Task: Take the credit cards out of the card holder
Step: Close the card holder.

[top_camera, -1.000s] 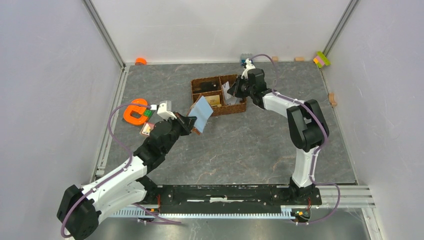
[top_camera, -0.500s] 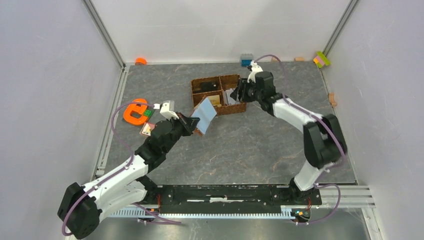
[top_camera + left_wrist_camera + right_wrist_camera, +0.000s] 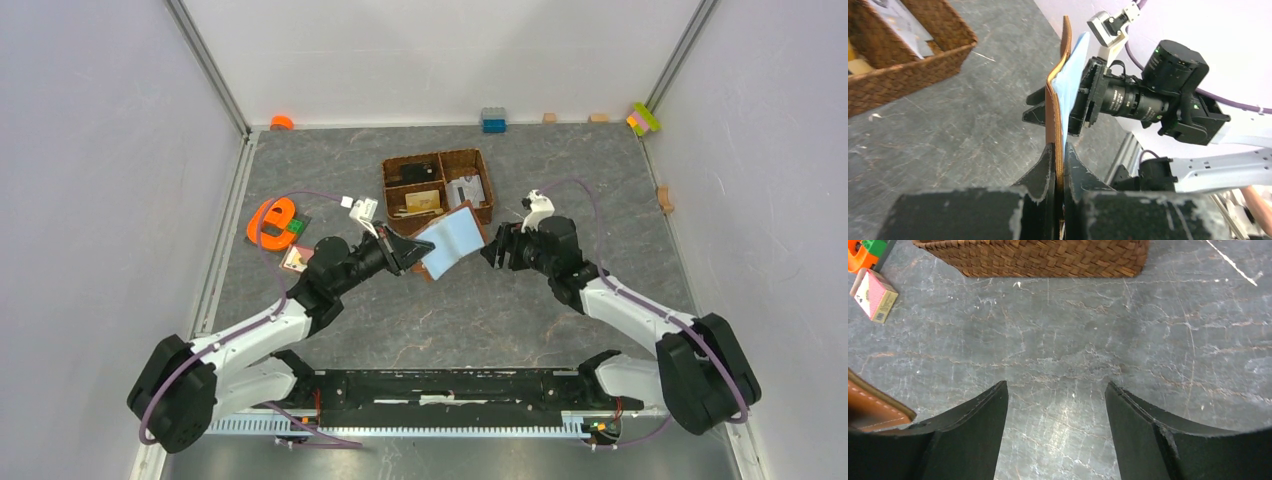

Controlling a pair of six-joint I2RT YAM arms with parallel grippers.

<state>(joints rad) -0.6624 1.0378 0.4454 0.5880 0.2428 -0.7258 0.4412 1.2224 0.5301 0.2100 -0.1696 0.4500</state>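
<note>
Left claw (image 3: 405,250): It is clenched on the bottom edge of the card holder (image 3: 452,240) and holds it up off the surface (image 3: 500,320).
Card holder: It hangs in the air just in front of the basket (image 3: 436,157), between the two claws. It is open, and its pale blue inside faces up.
Why held so: We think the left claw keeps it up and open so the other claw can reach into the pockets.
Right claw: It is released and holds nothing. Its fingers stand wide, just beside the free edge of the holder.
Credit cards: A gold-tan card (image 3: 423,200) lies in the near left part of the basket. A pale card (image 3: 465,190) lies in the right part. We cannot tell if more cards sit in the holder.
Why the basket: We guess it is the drop spot for the cards.
What changed: A second ago the right claw was shut and over the basket. Now it has let go and come back to the holder. The left arm has swung the holder toward the middle.
</note>
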